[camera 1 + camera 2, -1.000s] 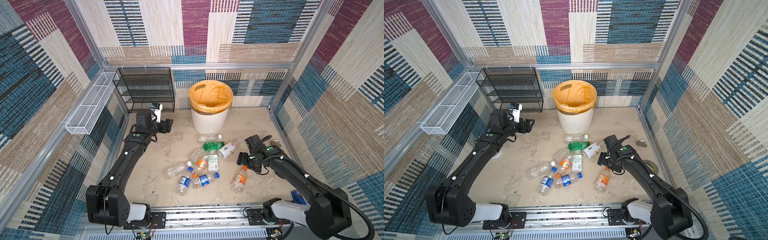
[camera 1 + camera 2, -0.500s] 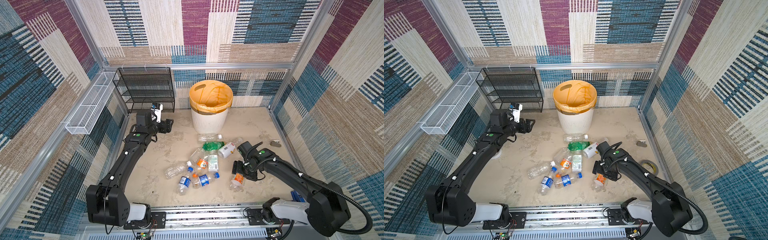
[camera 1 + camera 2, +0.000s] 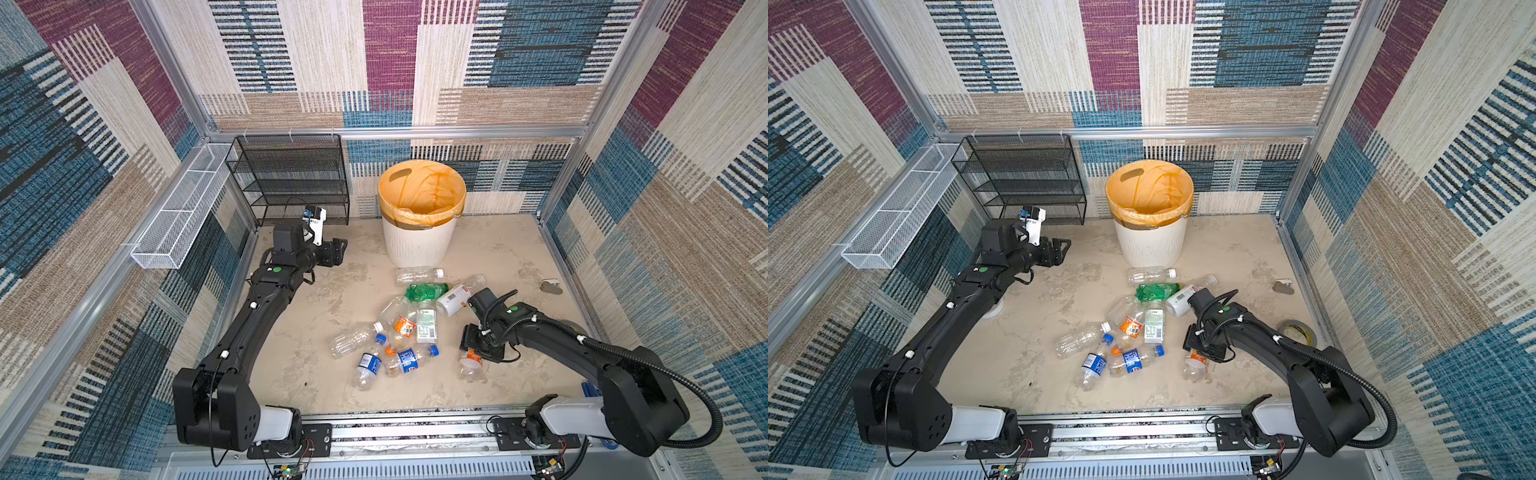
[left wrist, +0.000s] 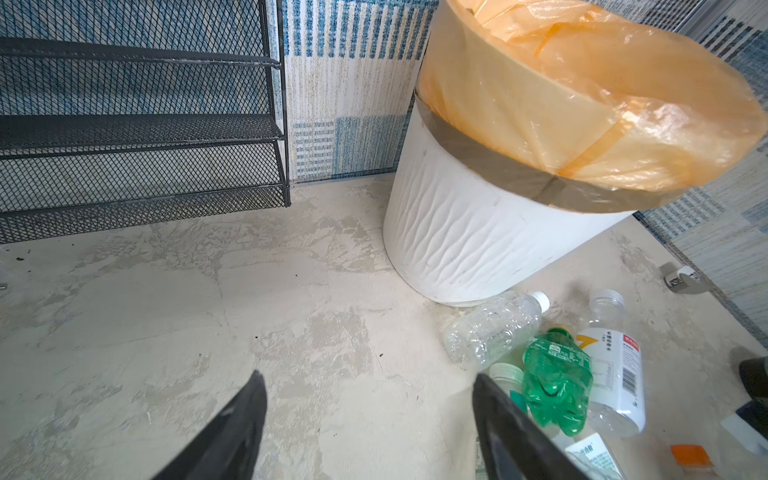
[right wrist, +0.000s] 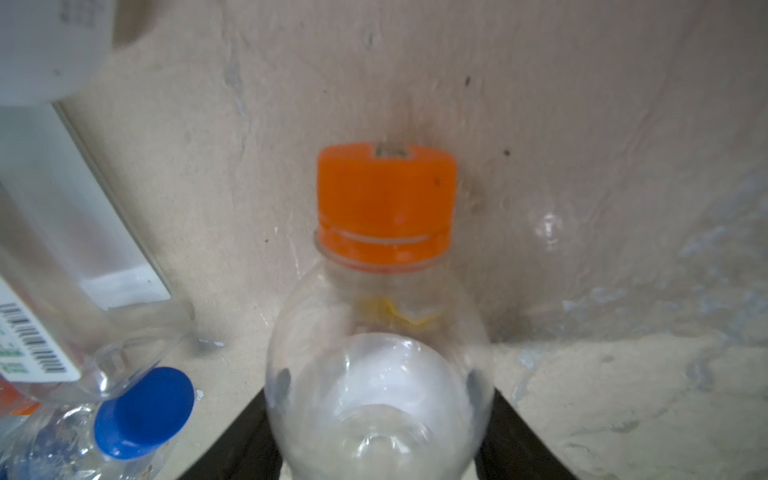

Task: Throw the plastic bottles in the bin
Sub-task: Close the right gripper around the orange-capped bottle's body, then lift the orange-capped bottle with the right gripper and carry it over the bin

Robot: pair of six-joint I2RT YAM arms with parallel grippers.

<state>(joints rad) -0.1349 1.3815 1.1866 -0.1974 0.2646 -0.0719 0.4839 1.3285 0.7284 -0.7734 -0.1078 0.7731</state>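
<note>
A pale, mottled floor (image 3: pixel 316 332) is enclosed by walls patterned in blue, maroon and beige. In both top views the bin (image 3: pixel 415 245), lined with an orange-yellow bag (image 3: pixel 1150 195), is seen standing at twelve o'clock, with a black mesh rack (image 3: pixel 291 178) at eleven o'clock. The plastic bottles (image 3: pixel 399 328) are scattered lying down from the foot of the bin to mid-floor. The left gripper (image 4: pixel 370 419) is held above bare floor at ten o'clock, its fingers spread wide with nothing between them. At four o'clock of the pile, the right gripper (image 5: pixel 380 399) is closed against both sides of an orange-capped bottle (image 5: pixel 382 353), near its shoulder. Whether that bottle is raised off the floor cannot be judged. A tape roll (image 3: pixel 1296 330) is seen at three o'clock.
</note>
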